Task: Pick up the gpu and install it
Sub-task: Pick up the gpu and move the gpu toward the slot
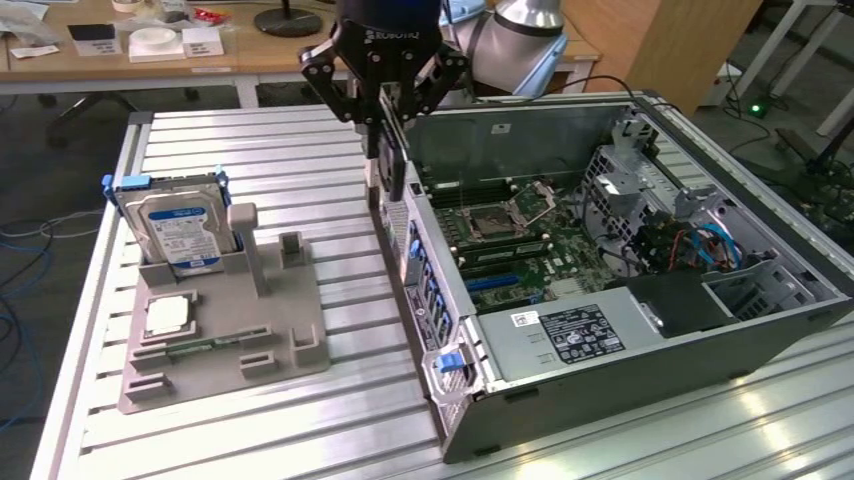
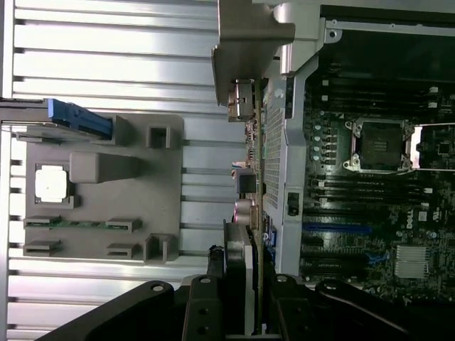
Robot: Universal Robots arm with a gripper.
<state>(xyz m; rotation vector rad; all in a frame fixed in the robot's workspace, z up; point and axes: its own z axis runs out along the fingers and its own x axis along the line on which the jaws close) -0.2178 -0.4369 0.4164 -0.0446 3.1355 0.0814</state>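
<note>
Slatted aluminium table (image 1: 267, 140) carries an open grey steel computer case (image 1: 747, 340), laid on its side with the green motherboard (image 1: 534, 260) exposed. At the exterior view's left stands a matte grey moulded holder (image 1: 214, 370) with a blue-labelled silver hard drive (image 1: 180, 225) upright in it. The gpu (image 1: 388, 170), a thin, dark, flat rectangular card, hangs on edge over the case's rear wall, its upper edge clenched in the black pincer (image 1: 384, 112). A small square silver processor chip (image 1: 166, 316) lies flat in the holder.

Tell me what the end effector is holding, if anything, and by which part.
The end effector grips the gpu by its upper edge; it hangs upright.
</note>
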